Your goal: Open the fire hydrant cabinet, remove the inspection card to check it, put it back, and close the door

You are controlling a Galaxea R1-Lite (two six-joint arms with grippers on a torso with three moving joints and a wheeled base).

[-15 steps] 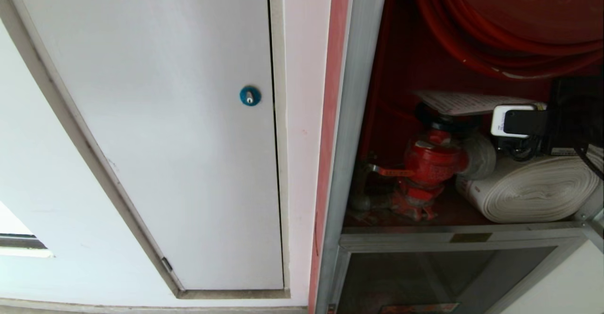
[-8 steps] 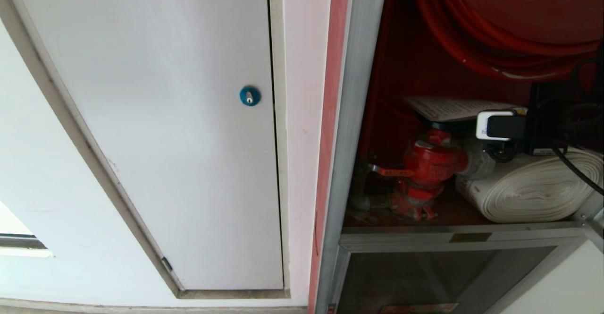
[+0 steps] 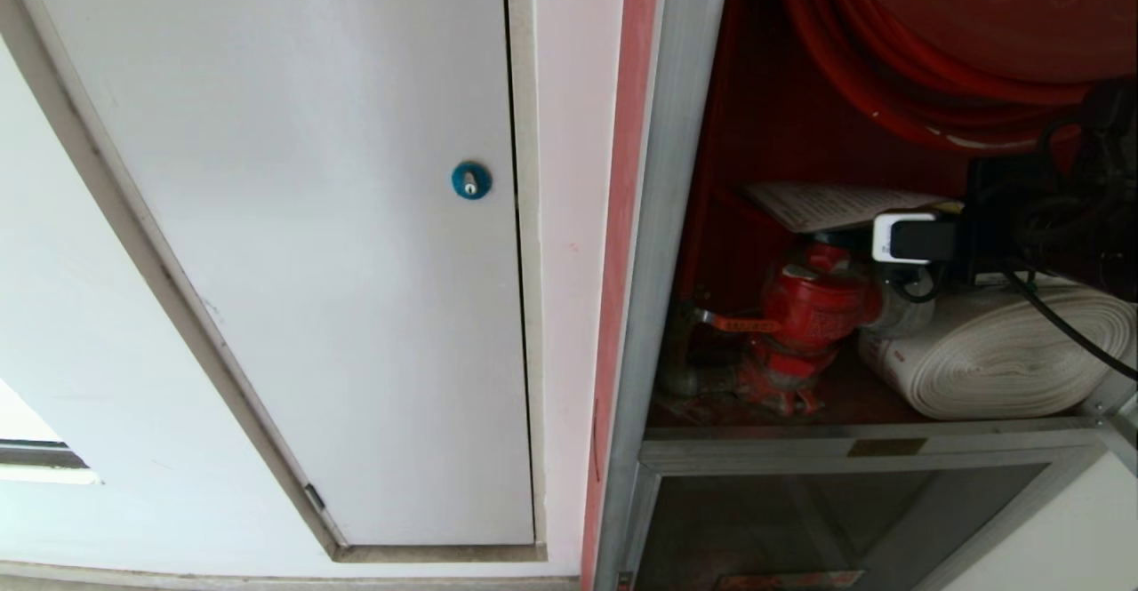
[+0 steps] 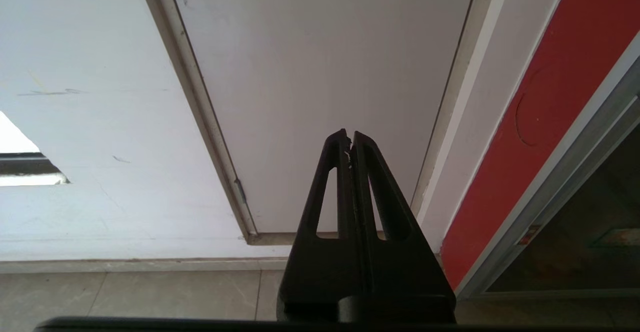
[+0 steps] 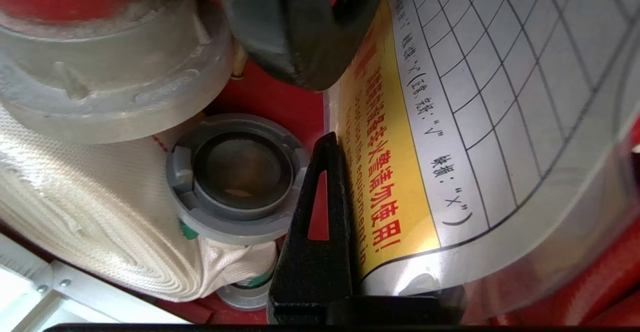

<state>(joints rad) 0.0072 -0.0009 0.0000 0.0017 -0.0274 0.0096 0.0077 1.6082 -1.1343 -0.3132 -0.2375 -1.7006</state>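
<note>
right wrist view: right hand (image 5: 350, 172) clenched on inspection card (image 5: 480, 122), centre frame; step: returning card into fire hydrant cabinet (image 3: 676, 218); next: release, withdraw.

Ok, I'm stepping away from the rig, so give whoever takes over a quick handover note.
Right gripper: shut on the inspection card, inside the fire hydrant cabinet.
Left gripper: shut, empty, parked in front of the white door.
Card: lies level over the red valve, beside the rolled white hose, gripped by its yellow strip.
Done: cabinet stands open, card is in hand.
Left: set the card down inside, let go, pull the arm out, shut the cabinet door, which is out of view.
</note>
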